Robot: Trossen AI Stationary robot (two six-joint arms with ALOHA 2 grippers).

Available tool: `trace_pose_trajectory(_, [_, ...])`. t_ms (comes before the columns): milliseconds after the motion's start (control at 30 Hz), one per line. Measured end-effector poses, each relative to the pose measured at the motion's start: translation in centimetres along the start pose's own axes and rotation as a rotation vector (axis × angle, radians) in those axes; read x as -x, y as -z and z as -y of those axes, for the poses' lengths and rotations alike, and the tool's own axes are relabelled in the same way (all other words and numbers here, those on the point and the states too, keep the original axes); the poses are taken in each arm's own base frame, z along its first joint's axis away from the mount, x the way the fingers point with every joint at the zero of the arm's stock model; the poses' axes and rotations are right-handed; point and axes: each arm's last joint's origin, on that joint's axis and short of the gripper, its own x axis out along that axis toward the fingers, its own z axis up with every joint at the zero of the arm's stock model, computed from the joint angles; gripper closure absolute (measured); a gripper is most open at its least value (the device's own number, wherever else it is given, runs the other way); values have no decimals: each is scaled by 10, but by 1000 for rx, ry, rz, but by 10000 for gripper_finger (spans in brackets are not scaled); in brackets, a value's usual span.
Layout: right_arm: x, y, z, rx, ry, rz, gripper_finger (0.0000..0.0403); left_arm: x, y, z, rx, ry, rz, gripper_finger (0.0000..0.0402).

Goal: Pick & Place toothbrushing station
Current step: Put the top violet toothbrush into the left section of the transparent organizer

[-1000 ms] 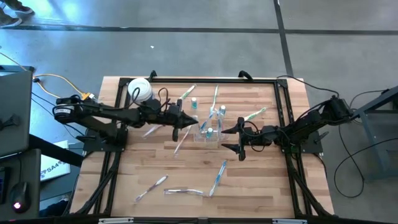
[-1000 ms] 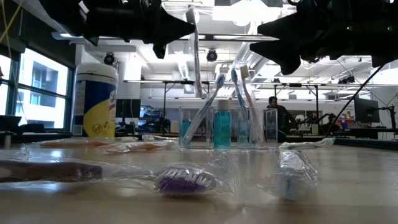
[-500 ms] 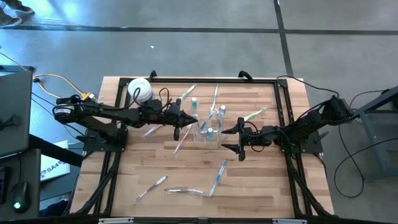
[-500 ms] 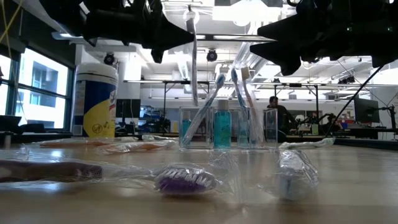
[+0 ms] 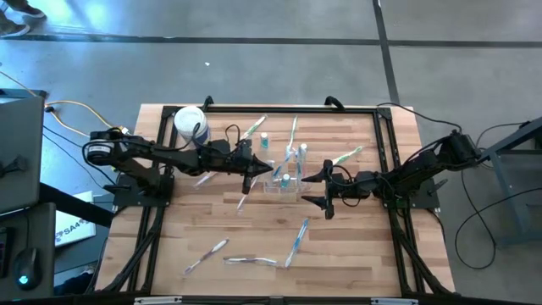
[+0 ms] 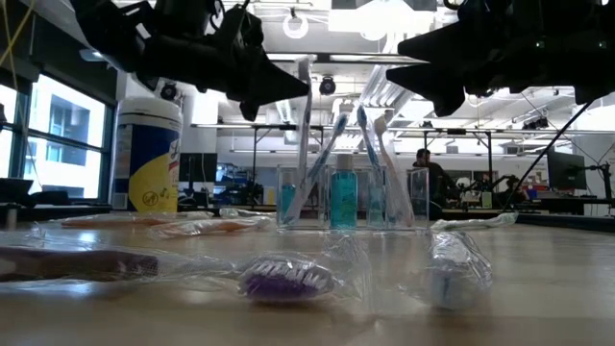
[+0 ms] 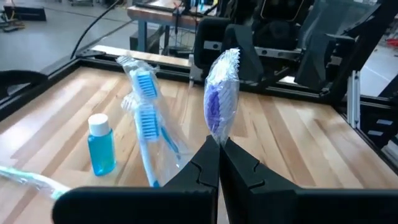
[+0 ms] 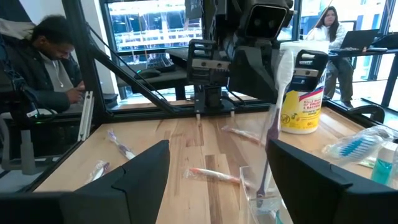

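Note:
The toothbrushing station (image 5: 284,180) is a clear boxy holder standing mid-table. In the low view the station (image 6: 351,197) holds blue toothbrushes and a small blue bottle. My left gripper (image 5: 251,172) hangs just left of it, shut on a wrapped purple-bristled toothbrush (image 7: 222,93), which stands upright in the low view (image 6: 306,125). Whether the toothbrush's lower end is inside the station or in front of it, I cannot tell. My right gripper (image 5: 326,191) waits open at the station's right side, its fingers (image 8: 143,180) wide apart with nothing between them. My left gripper pinches the wrapped toothbrush between its two fingers just under the bristle head (image 7: 217,138). The fingers come nearly level from the table's left and lie across the brush. The brush stands upright and clear of the table, head above the fingers and handle (image 6: 305,163) hanging below.
A white tub with a yellow label (image 5: 190,124) stands at the far left. Several wrapped toothbrushes lie loose, some near the front edge (image 5: 296,241) (image 5: 206,254) and one close to the low camera (image 6: 279,279). People (image 8: 43,56) sit beyond the table.
My left gripper has gone down and toward the station, still shut. The upright toothbrush has come down with it, and in the low view its lower end now shows level with the station's wall.

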Motion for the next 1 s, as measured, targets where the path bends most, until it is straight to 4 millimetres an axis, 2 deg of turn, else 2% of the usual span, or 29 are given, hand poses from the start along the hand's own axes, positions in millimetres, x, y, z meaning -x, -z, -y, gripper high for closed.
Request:
trace_pose_trajectory(333, [0,1,0,1,0,-5,140,0,8,-2,104,-53,-77,401])
trace_pose_trajectory(1000, [0,1,0,1,0,-7,140,1,13,-4,109,-91,-122,395])
